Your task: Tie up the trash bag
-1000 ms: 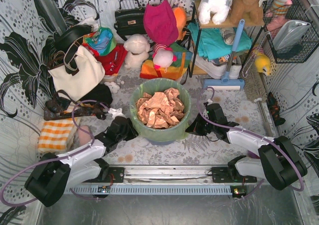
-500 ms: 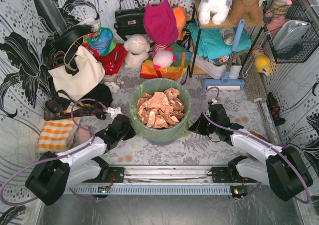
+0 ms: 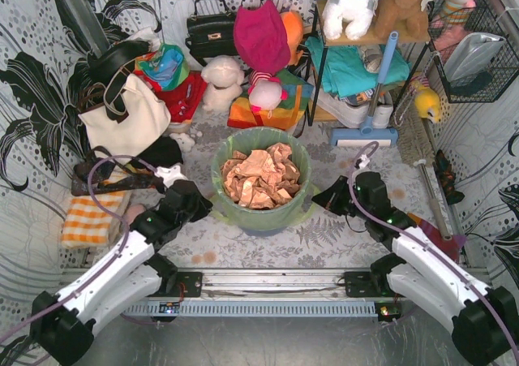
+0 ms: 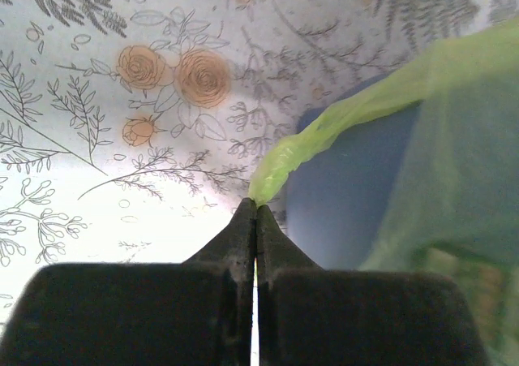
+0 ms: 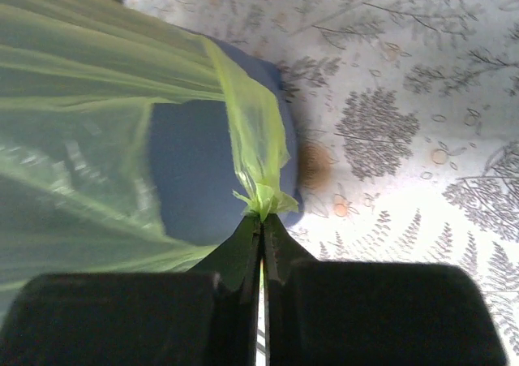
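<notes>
Over the last second the left fingers (image 4: 242,240) have gone from part-open to pressed together, and both arms have dropped their elbows back toward the near edge. Their tips have risen several centimetres.

The trash bag (image 3: 285,210) sits between the two pairs of fingers, lining the blue-grey bin (image 3: 263,226). Its mouth is open and its rim is turned down over the bin's edge. Crumpled paper (image 3: 259,178) fills it nearly to the top.

The left fingers are clamped on a thin pinch of the bag. A drawn-out green strand leaves their tips and runs up and away to the bag's wall, with the bin's side just beyond it. The right fingers (image 5: 239,256) are clamped the same way. A gathered flap of film ends in a small tuft right at their tips, and the bag's skirt spreads out to one side of them over the bin.

The two holds lie on opposite sides of the rim, outside the bin. This is probably so that each arm has its own ear of film to peel off the rim and bring toward the other for the knot. Both strands look pulled fairly straight, so the film seems under light tension.

No knot is formed yet. The bench (image 3: 340,236) lies well below both pairs of fingers.
</notes>
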Robot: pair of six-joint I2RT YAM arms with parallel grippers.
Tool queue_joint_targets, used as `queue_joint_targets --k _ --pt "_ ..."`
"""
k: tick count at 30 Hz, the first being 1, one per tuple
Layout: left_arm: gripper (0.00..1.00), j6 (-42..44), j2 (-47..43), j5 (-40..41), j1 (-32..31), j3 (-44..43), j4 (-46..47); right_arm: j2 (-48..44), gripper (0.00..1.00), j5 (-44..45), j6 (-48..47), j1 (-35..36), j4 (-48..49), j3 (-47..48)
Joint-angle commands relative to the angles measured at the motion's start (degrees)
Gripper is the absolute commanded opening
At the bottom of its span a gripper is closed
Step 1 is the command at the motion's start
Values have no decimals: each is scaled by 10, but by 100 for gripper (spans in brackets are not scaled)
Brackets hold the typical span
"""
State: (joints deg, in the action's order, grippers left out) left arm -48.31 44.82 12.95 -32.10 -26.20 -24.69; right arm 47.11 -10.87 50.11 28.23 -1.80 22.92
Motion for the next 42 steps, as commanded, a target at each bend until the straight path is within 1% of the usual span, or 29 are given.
queue_joint_targets --k 1,4,10,16,20,23,29,32,34,37,42 --pt "0 -1 -55 11 1 -50 -74 -41 0 -38 0 -3 49 0" --pt "0 -4 -84 -4 0 -65 -85 -65 0 -58 -1 -3 66 6" --pt "0 -14 -92 -5 0 -112 -130 -106 0 -70 -3 -3 64 11" --pt "0 7 -115 -28 0 -154 -144 -164 0 -77 26 -3 117 -16" --pt "0 12 -124 -36 0 -180 -151 -194 0 -71 42 -3 156 -14" --pt "0 14 -130 -40 0 -200 -148 -200 0 -62 49 -3 165 1" --pt "0 11 -139 -51 0 -231 -140 -177 0 -68 45 -3 169 30" --pt "21 -14 -115 -19 0 -229 -187 -175 0 -64 40 -3 163 25" --pt "30 -24 -94 -6 1 -215 -204 -176 0 -62 44 -3 163 13" --pt "35 -27 -73 -12 0 -183 -180 -181 0 -60 50 -3 165 2" --pt "47 -22 -57 -36 0 -109 -84 -189 0 -54 46 -3 156 2"
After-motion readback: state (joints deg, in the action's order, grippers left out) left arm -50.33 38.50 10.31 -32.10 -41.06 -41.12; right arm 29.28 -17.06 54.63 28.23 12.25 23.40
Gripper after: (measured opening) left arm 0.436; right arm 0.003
